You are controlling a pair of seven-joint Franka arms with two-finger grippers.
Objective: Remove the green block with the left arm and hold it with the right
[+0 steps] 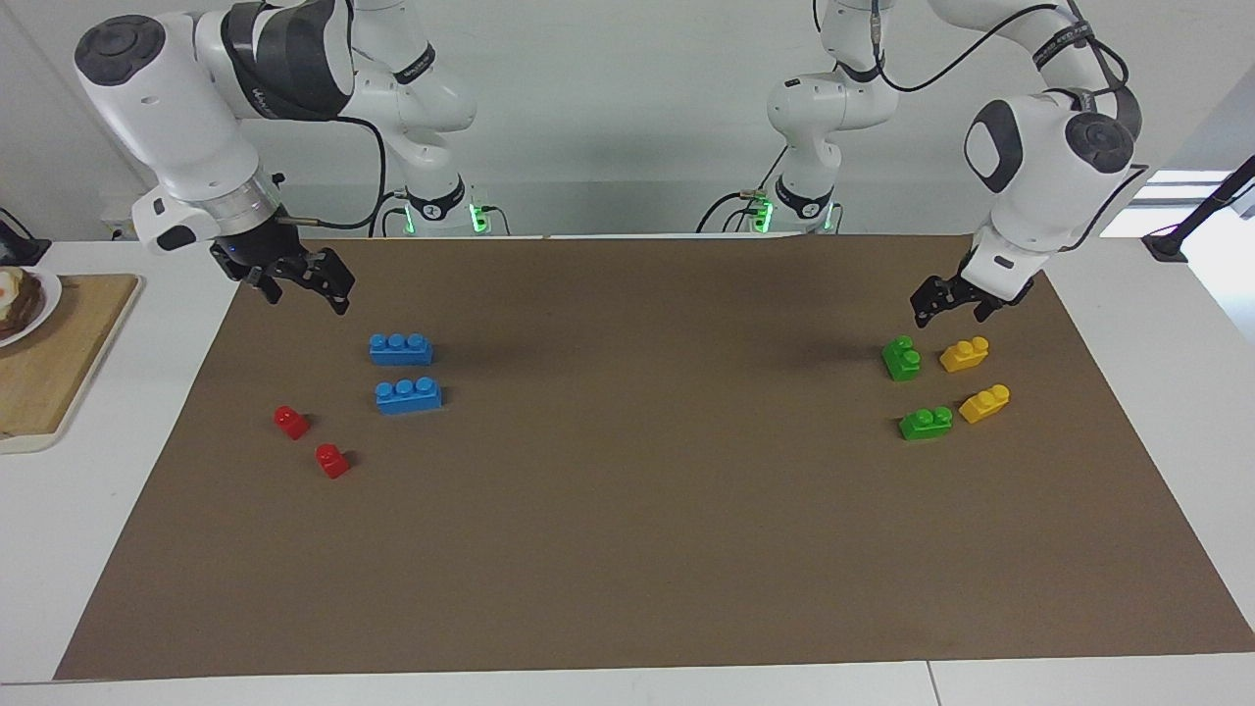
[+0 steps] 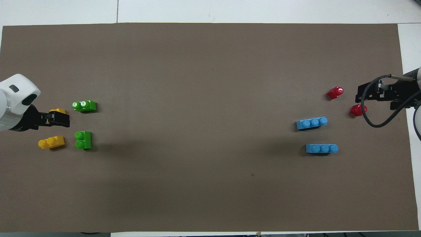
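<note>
Count on the brown mat (image 1: pixel 627 549): two green two-stud blocks (image 1: pixel 901 358) (image 1: pixel 926 423), two yellow two-stud blocks (image 1: pixel 965 354) (image 1: pixel 984 403), two blue three-stud blocks (image 1: pixel 400 348) (image 1: pixel 408 394) and two red single-stud blocks (image 1: pixel 291 422) (image 1: pixel 332 460), eight blocks in all. Greens and yellows sat at the right of the facing frame, blues and reds at its left. One wooden board (image 1: pixel 59 363) with one plate (image 1: pixel 34 304) was at the left edge.

- Two green plastic two-stud bricks, one (image 1: pixel 901 357) nearer the robots than its twin (image 1: pixel 926 423), lie on the brown paper mat (image 1: pixel 627 549) at the left arm's end.
- Two yellow plastic two-stud bricks (image 1: pixel 965 353) (image 1: pixel 984 402) lie just beside them.
</note>
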